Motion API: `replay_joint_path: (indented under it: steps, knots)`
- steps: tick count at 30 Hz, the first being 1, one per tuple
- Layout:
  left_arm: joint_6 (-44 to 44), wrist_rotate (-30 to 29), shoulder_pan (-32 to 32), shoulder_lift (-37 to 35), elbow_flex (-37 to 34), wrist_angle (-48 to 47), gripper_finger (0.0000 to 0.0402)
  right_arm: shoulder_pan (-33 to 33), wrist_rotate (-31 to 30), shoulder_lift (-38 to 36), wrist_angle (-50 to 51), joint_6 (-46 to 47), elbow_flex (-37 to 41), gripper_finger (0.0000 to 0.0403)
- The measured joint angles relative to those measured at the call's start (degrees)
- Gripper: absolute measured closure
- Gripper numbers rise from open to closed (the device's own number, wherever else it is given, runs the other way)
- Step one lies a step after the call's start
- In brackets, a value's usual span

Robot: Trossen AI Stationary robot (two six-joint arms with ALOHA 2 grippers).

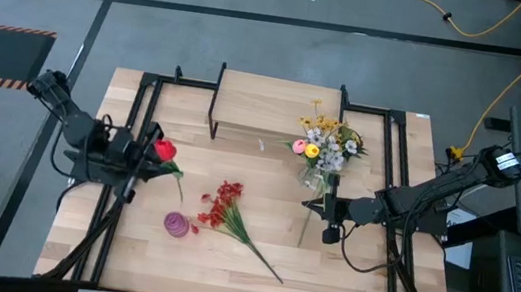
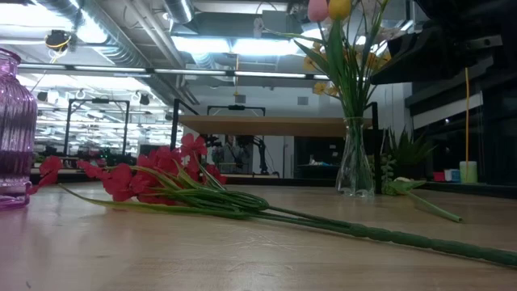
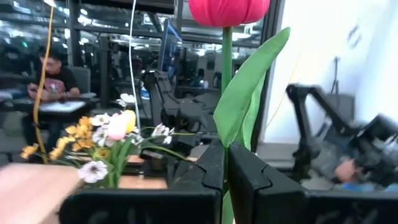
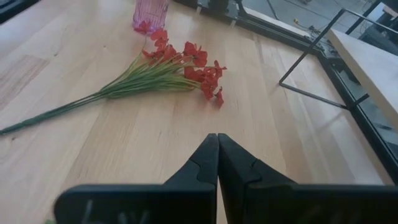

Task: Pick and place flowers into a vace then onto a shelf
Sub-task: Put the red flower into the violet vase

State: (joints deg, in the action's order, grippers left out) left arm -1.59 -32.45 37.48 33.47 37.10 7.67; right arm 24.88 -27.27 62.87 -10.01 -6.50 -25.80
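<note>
My left gripper (image 1: 147, 151) (image 3: 225, 146) is at the table's left and is shut on the red tulip (image 1: 164, 150) (image 3: 228, 9). The red flower spray (image 1: 224, 210) (image 2: 161, 174) (image 4: 177, 65) lies flat mid-table. It is beside the purple vase (image 1: 177, 224) (image 2: 14, 129), which stands upright. A clear vase (image 1: 315, 178) (image 2: 355, 162) holds pink and yellow tulips and small blossoms (image 1: 321, 144) in front of the shelf (image 1: 276, 103). My right gripper (image 1: 316, 207) (image 4: 218, 138) is shut, with nothing between its fingers. It is just near of the clear vase, over a loose green stem (image 1: 305, 229) (image 2: 432, 208). My left gripper pinches the red tulip's stem (image 3: 226, 134) between its two fingers, below the leaf and well under the flower head. The fingers lie level, pointing toward the table's right, across the stem. The tulip stands upright with its head above the fingers. Its lower stalk (image 1: 177, 183) slants toward the near edge.
The shelf's black legs (image 1: 213, 120) (image 4: 311, 62) and a black frame (image 1: 140, 100) run along the table's sides. Bare wood lies near the front edge (image 1: 222, 282). A person (image 3: 53, 74) sits in the room beyond the table.
</note>
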Motion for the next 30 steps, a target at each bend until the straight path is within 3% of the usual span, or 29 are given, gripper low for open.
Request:
replay_joint_path:
  steps: [10,16,30]
  knots:
    - [-0.8,0.3,5.4,0.1,0.3,-3.0,0.0399,0.0,0.0,0.0,0.0,1.5,0.0,0.0396]
    - [-1.3,-8.0,9.4,0.3,-0.1,-3.3,0.0399,0.0,0.0,0.0,0.1,2.0,0.0,0.0396]
    - [-3.8,-16.1,15.0,5.8,-0.2,0.5,0.0398,0.0,0.0,0.0,0.3,3.3,0.0,0.0396]
